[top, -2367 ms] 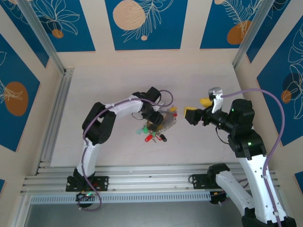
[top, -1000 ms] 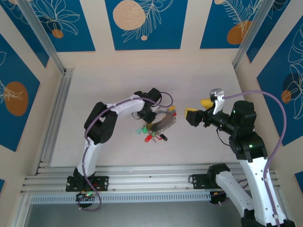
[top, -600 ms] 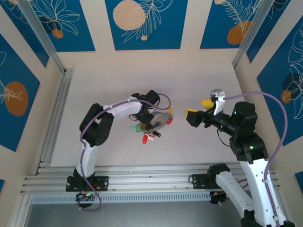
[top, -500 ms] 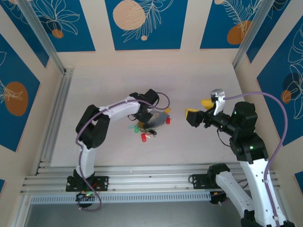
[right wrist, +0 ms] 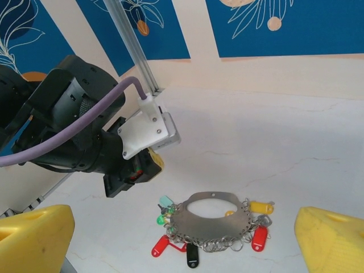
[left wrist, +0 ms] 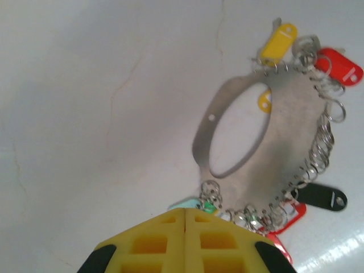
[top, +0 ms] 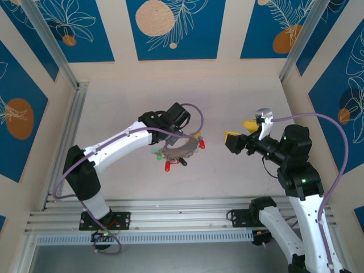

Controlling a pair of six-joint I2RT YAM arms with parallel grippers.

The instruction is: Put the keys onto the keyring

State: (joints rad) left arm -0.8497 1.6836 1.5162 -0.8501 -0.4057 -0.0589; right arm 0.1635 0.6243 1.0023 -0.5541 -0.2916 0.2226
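Note:
The keyring (top: 182, 150) is a flat grey metal loop lying on the white table, its outer edge lined with small rings. Keys with red, yellow, green and black heads hang from those rings: a red one (right wrist: 161, 246), a black one (right wrist: 192, 259), a yellow one (right wrist: 259, 207). My left gripper (top: 169, 136) is shut with nothing between its yellow fingers (left wrist: 165, 239), raised just off the left end of the keyring (left wrist: 284, 142). A pale green tag (left wrist: 187, 203) lies just past its tips. My right gripper (top: 239, 132) hovers open to the right, facing the keyring (right wrist: 213, 219).
Aluminium rails run along the left side (top: 65, 142) and the near edge (top: 170, 207) of the table. Walls with blue panels close in the back and both sides. Bare tabletop (top: 239, 96) lies behind the two grippers.
The keyring has slid a little to the left with the left gripper. The left arm has stretched out, elbow swung down-left, and its fingers have closed. The right arm has stayed put.

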